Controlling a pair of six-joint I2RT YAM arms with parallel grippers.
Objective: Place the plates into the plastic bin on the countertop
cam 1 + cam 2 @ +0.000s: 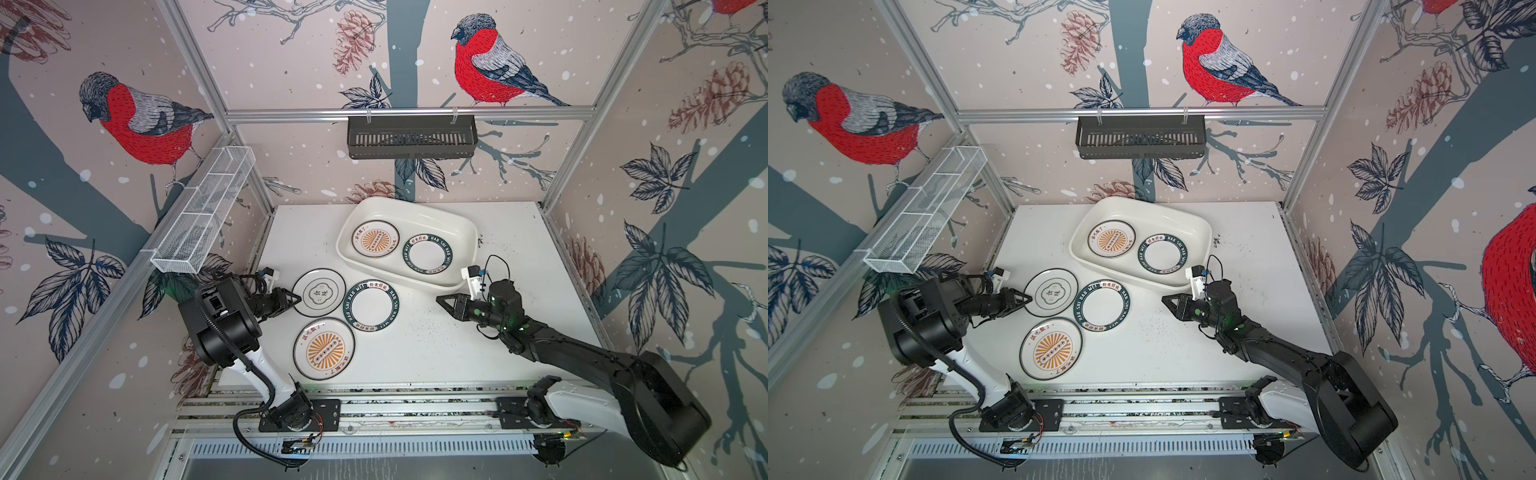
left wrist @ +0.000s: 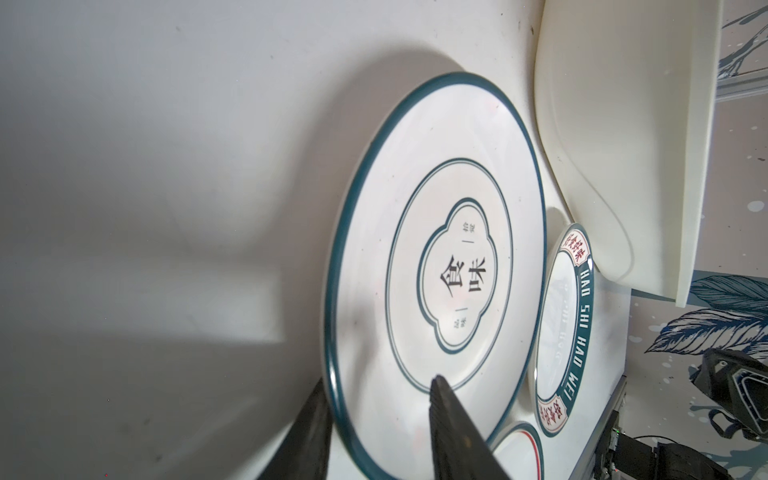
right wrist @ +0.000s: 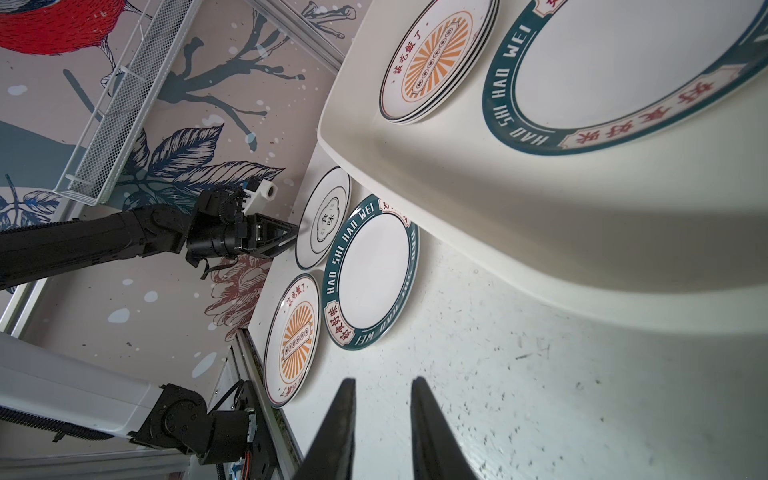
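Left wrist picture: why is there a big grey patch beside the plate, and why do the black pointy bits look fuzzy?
Left wrist view: the grey patch is shadow on the countertop beside the emblem plate; the left gripper is too near the lens, so it blurs; the plate itself is sharp.

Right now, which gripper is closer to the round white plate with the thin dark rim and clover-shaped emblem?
Left. The left gripper straddles the thin-rimmed plate at its edge; the right gripper hangs over bare countertop, past the neighbouring green-lettered plate.
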